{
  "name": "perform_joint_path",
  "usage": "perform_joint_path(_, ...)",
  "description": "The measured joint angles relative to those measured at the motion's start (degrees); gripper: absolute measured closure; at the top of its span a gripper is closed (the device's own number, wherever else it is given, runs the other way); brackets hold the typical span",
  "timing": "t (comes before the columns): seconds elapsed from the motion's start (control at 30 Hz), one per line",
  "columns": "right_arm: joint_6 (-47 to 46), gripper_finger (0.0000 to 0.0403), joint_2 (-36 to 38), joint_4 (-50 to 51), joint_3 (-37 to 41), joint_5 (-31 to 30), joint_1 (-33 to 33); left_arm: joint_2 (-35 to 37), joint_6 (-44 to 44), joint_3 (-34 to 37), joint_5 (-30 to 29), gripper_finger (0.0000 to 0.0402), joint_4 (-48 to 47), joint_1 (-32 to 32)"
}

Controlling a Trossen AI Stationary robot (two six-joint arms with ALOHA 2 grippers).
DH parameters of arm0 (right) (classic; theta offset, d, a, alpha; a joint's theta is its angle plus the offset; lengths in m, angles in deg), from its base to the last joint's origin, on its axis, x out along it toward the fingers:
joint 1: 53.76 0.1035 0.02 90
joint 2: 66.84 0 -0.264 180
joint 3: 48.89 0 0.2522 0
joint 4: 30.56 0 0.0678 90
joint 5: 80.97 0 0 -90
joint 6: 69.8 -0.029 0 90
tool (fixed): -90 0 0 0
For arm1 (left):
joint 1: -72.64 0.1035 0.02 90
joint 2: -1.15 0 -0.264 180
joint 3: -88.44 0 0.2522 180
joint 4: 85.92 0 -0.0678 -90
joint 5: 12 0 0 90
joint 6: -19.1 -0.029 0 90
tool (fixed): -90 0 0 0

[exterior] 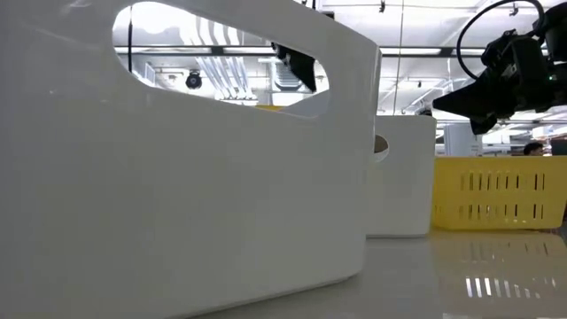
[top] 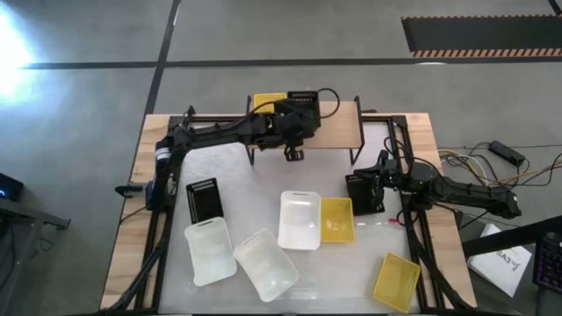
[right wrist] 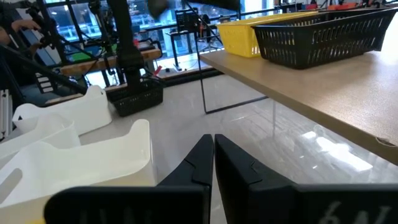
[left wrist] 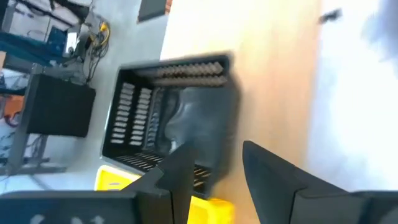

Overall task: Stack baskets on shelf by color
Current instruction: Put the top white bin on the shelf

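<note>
The shelf (top: 338,132) stands at the table's far middle. On its wooden top (left wrist: 280,74) sit a yellow basket (top: 266,103) and, to its right, a black basket (top: 304,96). My left gripper (left wrist: 214,171) hovers open over the shelf (top: 297,121). Its fingers are clear of the black basket, and I see no touch. My right gripper (right wrist: 213,152) is shut and level at the table's right (top: 379,168), holding nothing. Two more black baskets (top: 204,200), three white baskets (top: 209,250) (top: 263,263) (top: 299,219) and two yellow ones (top: 336,219) (top: 395,281) lie on the table.
A black slotted basket (top: 364,195) lies just under my right gripper. In the low view a white basket (exterior: 177,177) fills the foreground, with a yellow basket (exterior: 496,195) behind it. Cables trail off the table's right side (top: 492,158).
</note>
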Motion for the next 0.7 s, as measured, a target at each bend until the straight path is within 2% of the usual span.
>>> perform_joint_path(0.23, 0.0, 0.0394, 0.0, 0.0, 0.0, 0.0, 0.0, 3.1, 6.4, 0.5, 0.1, 0.0281, -2.4, -13.9)
perform_joint_path(0.4, 0.0, 0.0394, 0.0, -0.1, 0.0, 0.0, 0.0, 3.1, 12.4, 5.9, 0.2, 0.0281, 0.3, -27.1)
perform_joint_path(0.5, 0.0, 0.0394, 0.0, -0.1, 0.0, 0.0, 0.0, 2.8, 15.7, 11.8, 0.1, 0.0281, 5.6, -33.6)
perform_joint_path(0.57, 0.0, 0.0394, 0.0, -0.1, 0.0, 0.0, 0.0, 2.6, 18.2, 16.4, 0.2, 0.0281, 12.8, -36.8)
perform_joint_path(0.7, 0.0, 0.0394, 0.0, -0.1, 0.0, 0.0, 0.0, 2.6, 23.9, 23.4, 2.9, 0.0281, 25.6, -39.2)
